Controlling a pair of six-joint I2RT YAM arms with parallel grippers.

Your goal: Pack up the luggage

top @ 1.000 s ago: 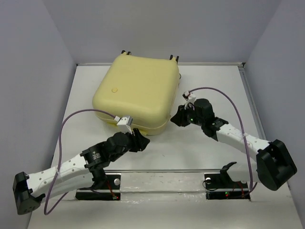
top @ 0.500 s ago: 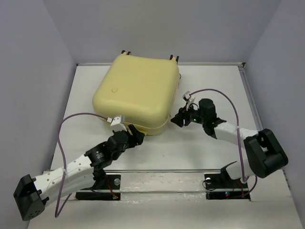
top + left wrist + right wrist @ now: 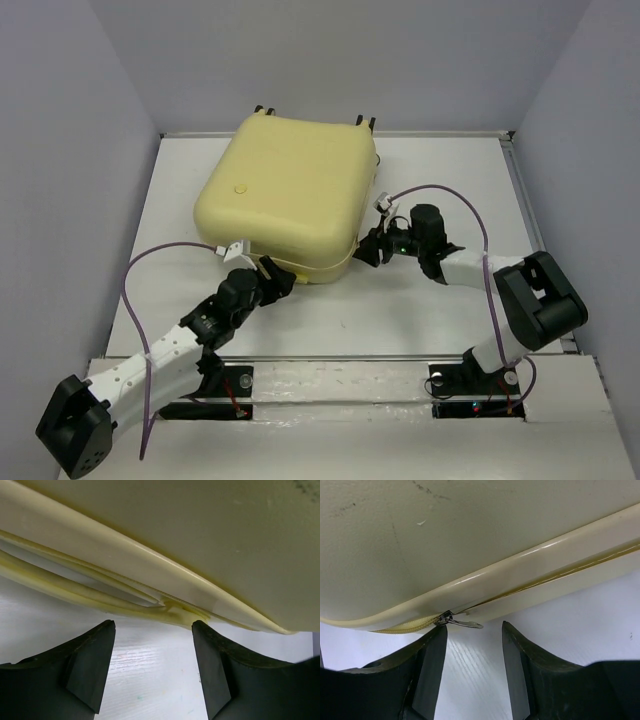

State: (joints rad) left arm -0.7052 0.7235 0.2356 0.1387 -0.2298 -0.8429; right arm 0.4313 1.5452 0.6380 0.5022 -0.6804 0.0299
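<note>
The pale-yellow hard-shell luggage [image 3: 285, 195] lies flat with its lid down at the table's back middle. My left gripper [image 3: 283, 278] is open at its near edge; the left wrist view shows the shell seam [image 3: 170, 605] just ahead of the open fingers [image 3: 87, 665]. My right gripper [image 3: 366, 250] is open at the luggage's near right corner. In the right wrist view a metal zipper pull [image 3: 462, 623] sticks out of the luggage's seam [image 3: 560, 572] between the tips of the open fingers [image 3: 432, 665], untouched.
Black caster wheels [image 3: 264, 109] show at the luggage's far edge. Grey walls close in the white table [image 3: 440, 310] on three sides. The arms' base rail [image 3: 350, 375] runs along the near edge.
Both grippers have moved in toward the luggage. The left went up to its near edge, the right leftward to its near right corner. The luggage has not moved.
</note>
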